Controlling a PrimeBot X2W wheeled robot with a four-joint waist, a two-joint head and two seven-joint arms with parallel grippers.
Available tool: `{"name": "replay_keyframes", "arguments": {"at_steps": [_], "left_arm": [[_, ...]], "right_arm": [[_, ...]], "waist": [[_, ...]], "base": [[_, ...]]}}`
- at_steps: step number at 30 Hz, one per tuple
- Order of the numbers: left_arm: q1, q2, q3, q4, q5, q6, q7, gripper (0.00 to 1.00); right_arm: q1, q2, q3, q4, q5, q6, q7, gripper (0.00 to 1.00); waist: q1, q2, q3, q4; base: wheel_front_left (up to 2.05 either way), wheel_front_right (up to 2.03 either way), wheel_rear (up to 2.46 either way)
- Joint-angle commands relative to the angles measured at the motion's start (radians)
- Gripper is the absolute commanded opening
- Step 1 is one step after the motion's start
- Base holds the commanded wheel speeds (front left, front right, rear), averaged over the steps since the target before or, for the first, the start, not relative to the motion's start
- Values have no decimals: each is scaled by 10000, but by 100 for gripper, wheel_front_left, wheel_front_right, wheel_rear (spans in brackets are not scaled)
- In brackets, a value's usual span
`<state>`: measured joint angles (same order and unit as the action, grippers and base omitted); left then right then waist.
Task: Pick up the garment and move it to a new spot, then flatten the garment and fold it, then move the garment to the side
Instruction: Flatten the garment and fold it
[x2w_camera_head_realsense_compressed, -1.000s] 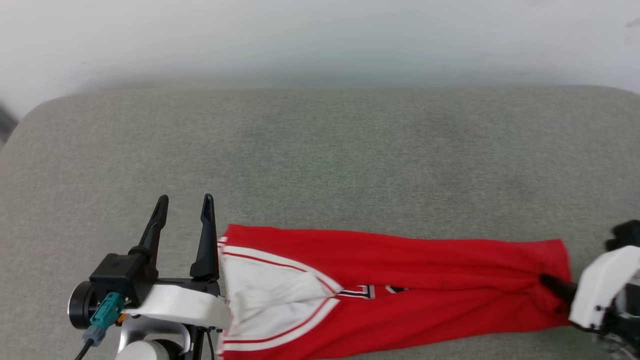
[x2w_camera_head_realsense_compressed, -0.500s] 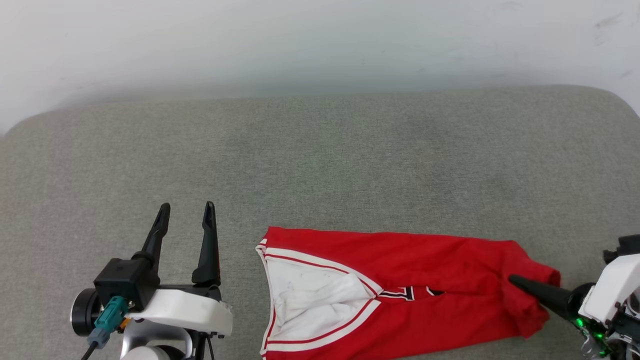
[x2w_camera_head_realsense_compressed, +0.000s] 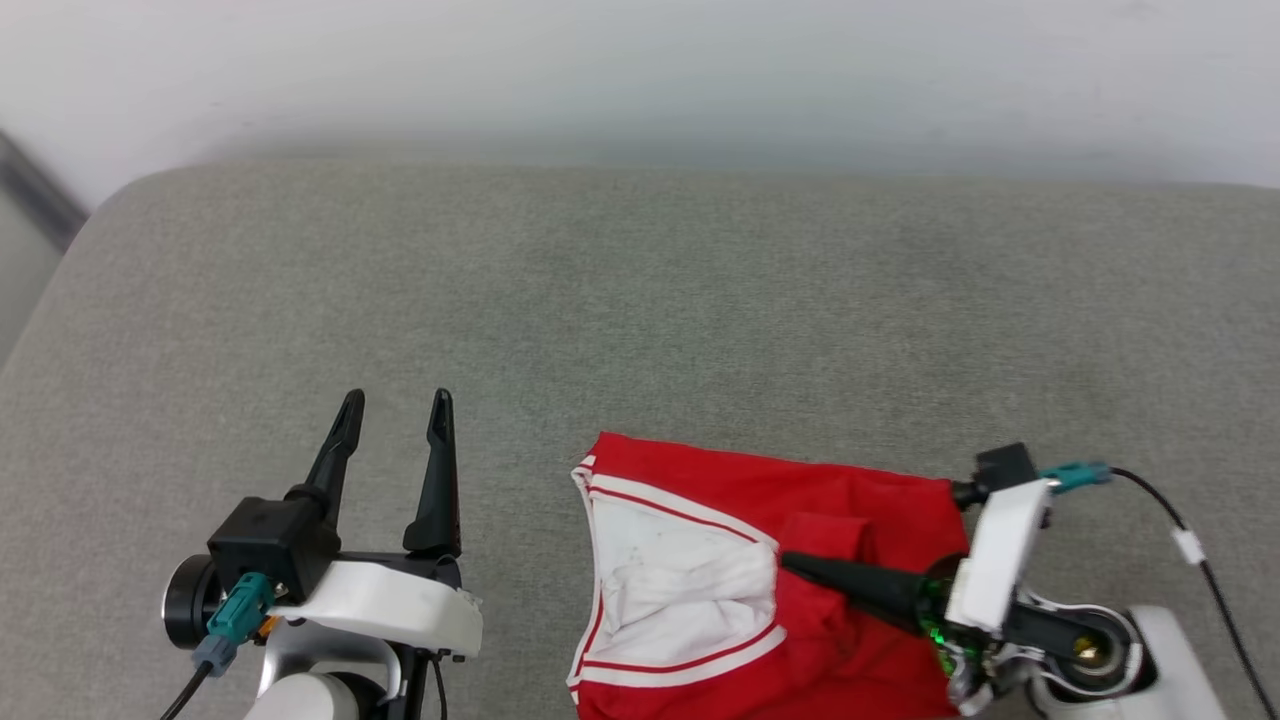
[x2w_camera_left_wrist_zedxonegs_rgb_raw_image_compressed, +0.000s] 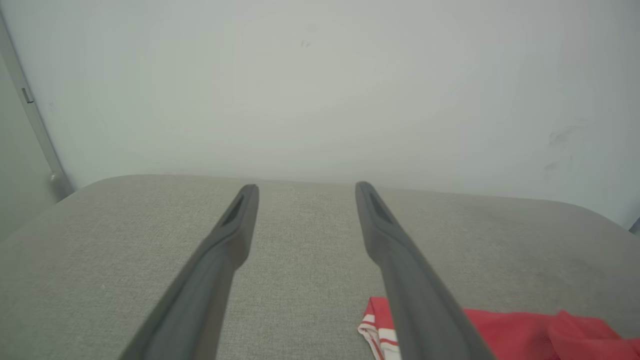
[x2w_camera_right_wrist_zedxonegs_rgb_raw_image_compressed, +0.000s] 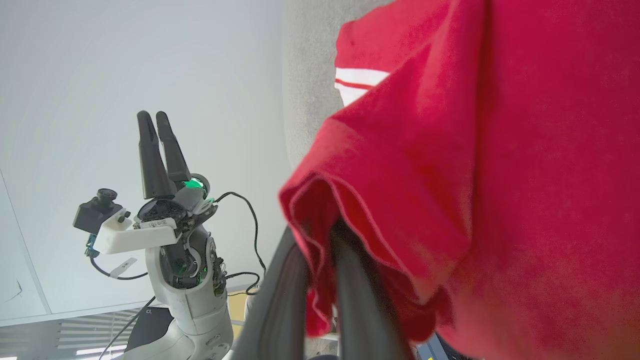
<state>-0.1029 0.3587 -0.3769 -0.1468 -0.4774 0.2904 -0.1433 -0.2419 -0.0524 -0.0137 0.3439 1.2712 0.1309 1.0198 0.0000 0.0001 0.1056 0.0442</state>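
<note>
The garment (x2w_camera_head_realsense_compressed: 860, 500), bright red with a white lining and striped trim, lies on the grey cushioned surface (x2w_camera_head_realsense_compressed: 640, 300) at the lower middle right. Its right end is doubled over leftward onto the rest. My right gripper (x2w_camera_head_realsense_compressed: 790, 562) points left over it and is shut on the garment's red edge. The right wrist view has that edge bunched around my right gripper (x2w_camera_right_wrist_zedxonegs_rgb_raw_image_compressed: 325, 230), with the garment (x2w_camera_right_wrist_zedxonegs_rgb_raw_image_compressed: 475, 175) draped beyond. My left gripper (x2w_camera_head_realsense_compressed: 397, 400) stands open and holds nothing, left of the garment and apart from it. In the left wrist view, my left gripper (x2w_camera_left_wrist_zedxonegs_rgb_raw_image_compressed: 306, 187) is spread, the garment (x2w_camera_left_wrist_zedxonegs_rgb_raw_image_compressed: 525, 335) at lower right.
A white wall (x2w_camera_head_realsense_compressed: 640, 70) runs along the far edge of the grey surface. The surface's rounded left corner (x2w_camera_head_realsense_compressed: 110, 200) drops away toward a dark strip. Bare grey surface stretches behind and left of the garment. A cable (x2w_camera_head_realsense_compressed: 1190, 545) trails from my right wrist.
My right gripper has carried the garment's right end leftward over the rest, so the garment is much shorter. The head view has also shifted. The left gripper stays open.
</note>
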Motion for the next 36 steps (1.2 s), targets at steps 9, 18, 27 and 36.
{"name": "replay_keyframes", "arguments": {"at_steps": [9, 18, 27, 36], "left_arm": [[-377, -134, -15, 202, -72, -71, -202, 100], [-434, -126, 29, 379, -119, -66, -334, 100], [-279, -81, 42, 462, -193, -23, -347, 100], [67, -7, 147, 440, -267, 131, -398, 100]], "right_arm": [[-1077, 27, 2842, 1004, 374, -3, -1846, 100], [-1726, -256, 4185, 156, -120, -4, -2533, 100], [-2032, -1539, 5519, -760, -2491, -4, -3401, 100], [-1549, -2888, 4512, -1321, -5940, -4, -5645, 100]], "waist": [[0, -1, 532, 501], [0, -1, 546, 242], [0, -1, 302, -144], [0, -1, 0, -617]], "base": [[0, 0, 0], [0, 0, 0], [0, 0, 0], [0, 0, 0]]}}
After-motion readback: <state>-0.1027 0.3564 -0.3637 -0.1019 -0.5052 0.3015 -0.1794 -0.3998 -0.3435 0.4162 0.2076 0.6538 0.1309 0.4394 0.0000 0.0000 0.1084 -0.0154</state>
